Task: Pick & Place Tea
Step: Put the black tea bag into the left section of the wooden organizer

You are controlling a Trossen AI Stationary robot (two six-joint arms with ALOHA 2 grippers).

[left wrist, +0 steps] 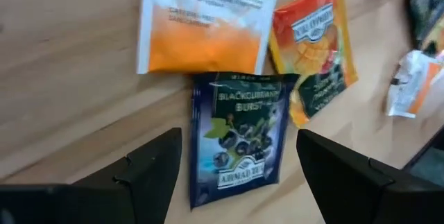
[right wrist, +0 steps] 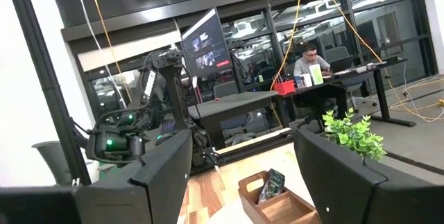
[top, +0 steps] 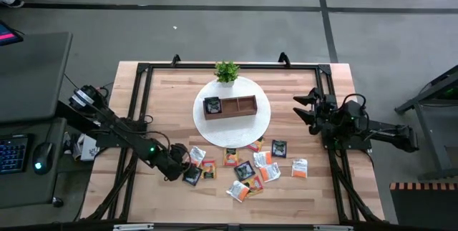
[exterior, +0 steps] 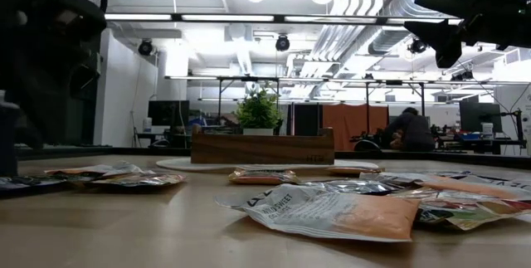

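Left wrist view only — left gripper wide open astride a dark blackcurrant sachet, ungrasped.

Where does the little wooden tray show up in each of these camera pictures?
High view: wooden tray at table centre, on the white round plate.
Low view: middle distance, centre.
Left wrist view: not in it.
Right wrist view: near the lower edge.
Shared landmark: the green plant right behind it.

Sachets crowding tray's near side
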